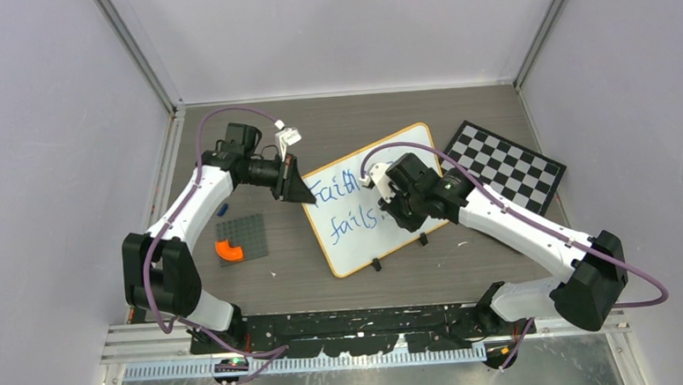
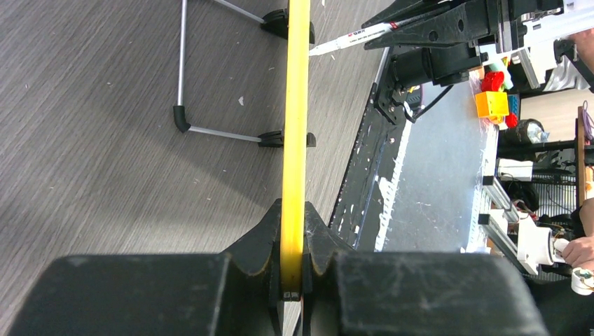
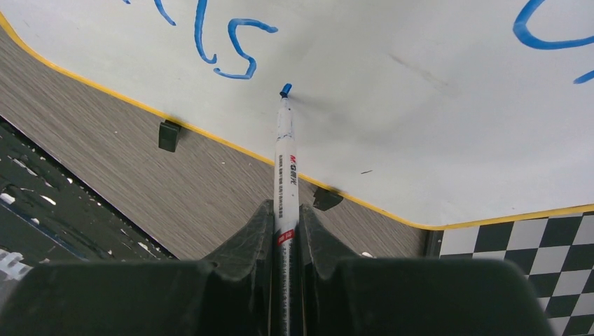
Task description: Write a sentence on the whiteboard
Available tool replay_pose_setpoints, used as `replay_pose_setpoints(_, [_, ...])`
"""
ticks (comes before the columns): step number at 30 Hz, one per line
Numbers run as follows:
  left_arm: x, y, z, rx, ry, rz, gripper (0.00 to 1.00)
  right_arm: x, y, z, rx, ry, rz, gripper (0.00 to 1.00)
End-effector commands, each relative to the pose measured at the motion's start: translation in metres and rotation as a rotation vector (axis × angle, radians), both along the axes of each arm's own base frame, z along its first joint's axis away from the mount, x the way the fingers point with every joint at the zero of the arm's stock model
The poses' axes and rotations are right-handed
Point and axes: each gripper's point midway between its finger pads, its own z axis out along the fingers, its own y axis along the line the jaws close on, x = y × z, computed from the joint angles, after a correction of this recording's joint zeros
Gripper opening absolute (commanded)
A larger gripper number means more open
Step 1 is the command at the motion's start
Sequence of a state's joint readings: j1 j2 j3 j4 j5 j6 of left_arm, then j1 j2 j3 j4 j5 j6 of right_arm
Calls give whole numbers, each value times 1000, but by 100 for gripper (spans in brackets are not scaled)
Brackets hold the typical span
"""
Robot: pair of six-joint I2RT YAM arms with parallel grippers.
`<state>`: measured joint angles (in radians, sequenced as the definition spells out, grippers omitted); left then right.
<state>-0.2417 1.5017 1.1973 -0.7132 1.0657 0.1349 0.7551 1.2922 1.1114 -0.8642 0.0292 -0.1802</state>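
blocking the whiteboard (image 1: 352, 252) writing (image 1: 347, 222), right claw (image 3: 285, 234) grips marker (image 3: 284, 143).

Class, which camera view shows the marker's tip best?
Right wrist view: the marker runs from the right gripper to its tip, over the whiteboard. Left wrist shows it small, side-on; top view hides it.

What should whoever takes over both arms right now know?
Left gripper: shut on the yellow edge of the whiteboard.
Right gripper: shut on the marker. Its blue tip points at the board just past the last written letter; contact unclear.
Whiteboard: mid-table, beside the checkered board.
Done: two lines of blue writing, the lower reading "fails".
Left: probably more words, but the right arm hides part of the text, so I cannot tell if the sentence is finished.
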Motion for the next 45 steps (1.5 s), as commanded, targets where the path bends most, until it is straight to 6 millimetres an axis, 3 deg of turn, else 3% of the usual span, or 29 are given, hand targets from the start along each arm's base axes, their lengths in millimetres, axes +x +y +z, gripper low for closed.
replay_pose_setpoints(1, [-6, -4, 6, -13, 23, -10, 0, 15, 3, 13, 27, -71, -35, 0])
replay_pose_setpoints(8, [-4, -3, 8, -5, 12, -1, 2, 0, 14, 52, 146, -70, 27, 0])
replay_pose_setpoints(9, [-4, -3, 10, -3, 3, -2, 7, -2, 16, 57, 161, -69, 36, 0])
replay_pose_setpoints(14, [-3, -2, 24, -3, -47, -4, 50, -5, 24, 77, 217, -63, 48, 0])
replay_pose_setpoints(17, [-1, 0, 40, 6, -99, 4, 63, -19, 34, 90, 285, -7, 80, 0])
replay_pose_setpoints(21, [2, 5, 69, -7, -171, 30, 72, -44, 45, 113, 381, 71, 172, 0])
replay_pose_setpoints(24, [10, 24, 101, -28, -259, 92, 74, -49, 45, 126, 409, 76, 191, 0])
replay_pose_setpoints(28, [31, 83, 122, 39, -391, 266, 74, -51, 44, 140, 466, 100, 187, 0])
replay_pose_setpoints(32, [47, 152, 101, 181, -373, 418, 68, -47, 38, 144, 496, 100, 155, 0])
replay_pose_setpoints(36, [60, 217, 44, 462, -302, 514, 59, -44, 35, 145, 497, 90, 141, 0])
replay_pose_setpoints(40, [64, 259, -9, 701, -209, 526, 52, -44, 35, 145, 493, 92, 142, 0])
replay_pose_setpoints(45, [64, 284, -55, 833, -141, 491, 52, -42, 35, 141, 490, 98, 137, 0])
